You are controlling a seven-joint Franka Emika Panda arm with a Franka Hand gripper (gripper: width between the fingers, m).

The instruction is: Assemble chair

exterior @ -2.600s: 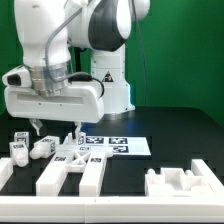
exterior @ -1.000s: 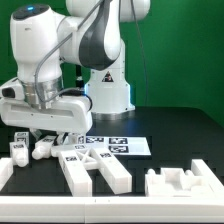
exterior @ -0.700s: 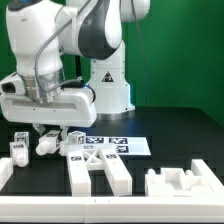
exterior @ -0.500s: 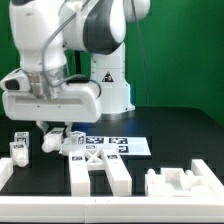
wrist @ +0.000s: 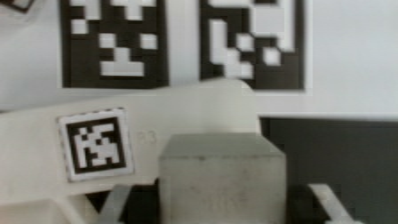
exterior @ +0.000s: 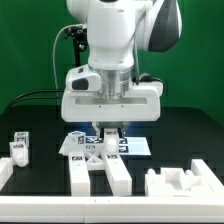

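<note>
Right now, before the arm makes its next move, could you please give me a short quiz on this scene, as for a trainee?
1. True or false: in the exterior view, the gripper hangs over the forked chair part.
2. Where does the notched chair part lie? A: at the exterior view's left. B: at the exterior view's right. C: straight under the gripper.
3. Fill in: in the wrist view, the forked chair part bears a black-and-white square ____.

Key: 1 true; 2 B; 3 tag.
</note>
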